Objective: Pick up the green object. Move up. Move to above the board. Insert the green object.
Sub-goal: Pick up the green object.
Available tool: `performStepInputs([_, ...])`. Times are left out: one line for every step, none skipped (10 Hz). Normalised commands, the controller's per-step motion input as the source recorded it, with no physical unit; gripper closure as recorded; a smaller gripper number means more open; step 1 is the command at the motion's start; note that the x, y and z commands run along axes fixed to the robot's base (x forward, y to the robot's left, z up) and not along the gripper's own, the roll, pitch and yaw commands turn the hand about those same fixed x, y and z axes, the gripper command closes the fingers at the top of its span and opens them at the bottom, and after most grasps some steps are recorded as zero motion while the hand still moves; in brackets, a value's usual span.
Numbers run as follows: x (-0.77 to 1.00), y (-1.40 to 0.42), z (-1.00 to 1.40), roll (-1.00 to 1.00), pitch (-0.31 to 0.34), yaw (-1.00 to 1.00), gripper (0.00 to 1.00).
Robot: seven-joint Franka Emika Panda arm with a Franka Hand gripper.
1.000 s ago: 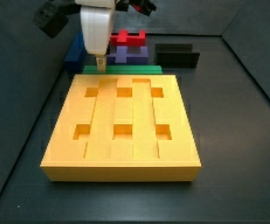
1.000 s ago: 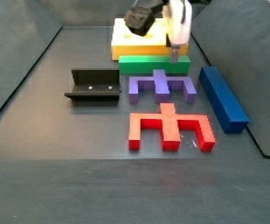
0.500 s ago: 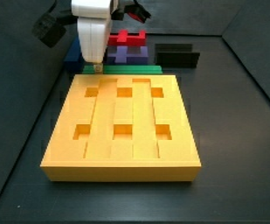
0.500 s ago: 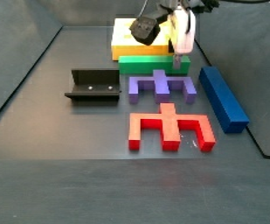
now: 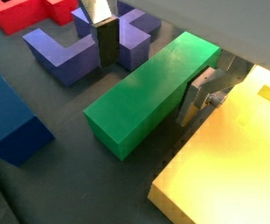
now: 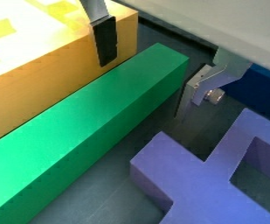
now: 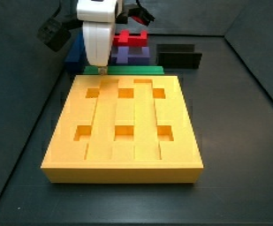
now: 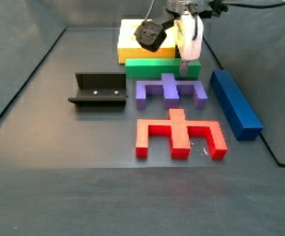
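Two fingers of the gripper straddle the green object, jaws spread, not pinching it; it lies against the board, upper centre in a side view.

light: even, soft | shadows: faint | focus: sharp | glare: strong on the board

green object plain green | board yellow-orange | gripper silver, dark pads
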Motion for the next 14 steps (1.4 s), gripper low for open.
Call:
performStepInputs([-0.07, 0.14, -0.12, 0.0, 0.0, -0.01, 0.0])
performStepInputs([0.0, 0.1, -0.1, -0.01, 0.0, 0.0, 0.0])
performStepInputs([0.11, 0.04, -0.1, -0.02, 0.0, 0.0, 0.0])
performStepInputs([0.24, 0.0, -0.07, -0.02, 0.006, 0.0, 0.0])
performStepInputs([0.13, 0.0, -0.06, -0.01, 0.0, -0.09, 0.0])
performStepInputs([0.02, 0.0, -0.07, 0.0, 0.0, -0.16, 0.0])
performStepInputs([0.0, 0.0, -0.07, 0.0, 0.001, -0.16, 0.0])
performStepInputs([0.0, 0.0, -0.09, 0.0, 0.0, -0.16, 0.0])
performStepInputs([0.0, 0.0, -0.03, 0.0, 0.003, -0.13, 0.0])
performStepInputs([0.0, 0.0, 0.0, 0.0, 0.004, 0.0, 0.0])
performStepInputs([0.0, 0.0, 0.0, 0.0, 0.0, 0.0, 0.0])
performStepInputs([0.0, 0.0, 0.0, 0.0, 0.0, 0.0, 1.0])
performStepInputs([0.0, 0.0, 0.0, 0.0, 0.0, 0.0, 1.0])
performStepInputs([0.0, 0.0, 0.0, 0.0, 0.0, 0.0, 1.0])
